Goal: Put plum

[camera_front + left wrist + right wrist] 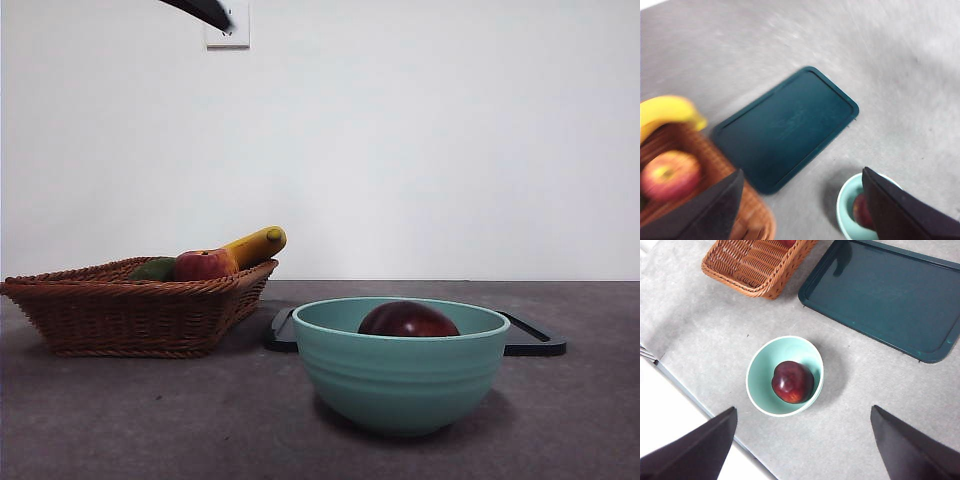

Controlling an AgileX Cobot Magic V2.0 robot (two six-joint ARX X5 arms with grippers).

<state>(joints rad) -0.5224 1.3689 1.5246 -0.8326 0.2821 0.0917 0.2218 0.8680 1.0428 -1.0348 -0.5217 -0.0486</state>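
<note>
Round, glossy, dark maroon plum (792, 382): resting inside the pale turquoise ceramic bowl (400, 375), off-centre and close to one wall, free of any gripper. Bowl: upright on the grey table (120, 420), near and centre in the front view.

Just behind the bowl: flat dark teal rectangular tray (885, 295), bare. Far left: woven brown wicker basket (130, 310) holding a red-and-yellow apple (203, 265), a yellow banana (257, 245) and a green fruit (153, 269).

Right gripper (802, 440): high above the bowl, jaws spread wide, holding nothing. Left gripper (802, 200): raised above the tray and basket edge, jaws likewise spread, empty; picture blurred, suggesting motion.

Judged state: placement apparently complete.

Hazards from here:
- Descent of either spread gripper near the bowl: rim contact, bowl tipped or shoved, plum rolled out.
- Plum lying near the wall: load uneven, easier tipping under a side knock.
- Left arm sweeping low: possible strike on the basket rim or the overhanging banana.
</note>
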